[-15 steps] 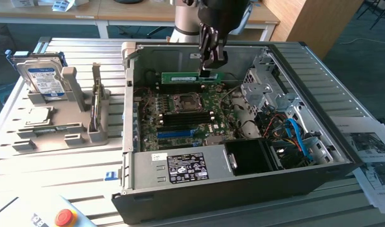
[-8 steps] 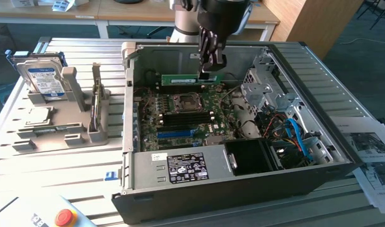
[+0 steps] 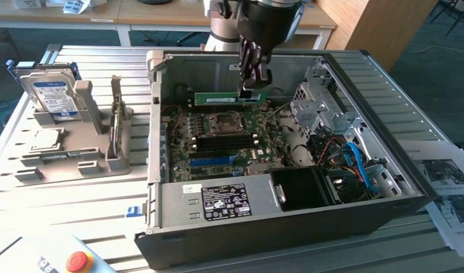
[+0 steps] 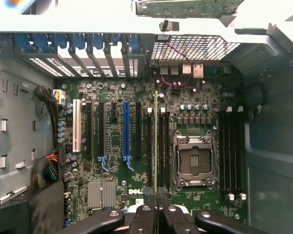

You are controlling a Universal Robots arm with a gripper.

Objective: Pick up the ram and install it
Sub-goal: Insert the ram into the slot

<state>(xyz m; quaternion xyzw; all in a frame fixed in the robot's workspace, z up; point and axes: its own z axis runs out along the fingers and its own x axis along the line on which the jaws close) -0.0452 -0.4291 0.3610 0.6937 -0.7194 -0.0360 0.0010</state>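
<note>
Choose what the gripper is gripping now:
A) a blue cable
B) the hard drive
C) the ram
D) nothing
C: the gripper is shut on the green ram, holding it on edge inside the case, while the hard drive stands in a holder outside the case.

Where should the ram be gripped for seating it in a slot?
By its upper long edge, from above, pinching the two flat faces. The ram stands on edge over the motherboard, so this leaves the lower edge free. The claw grips it so now.
</note>
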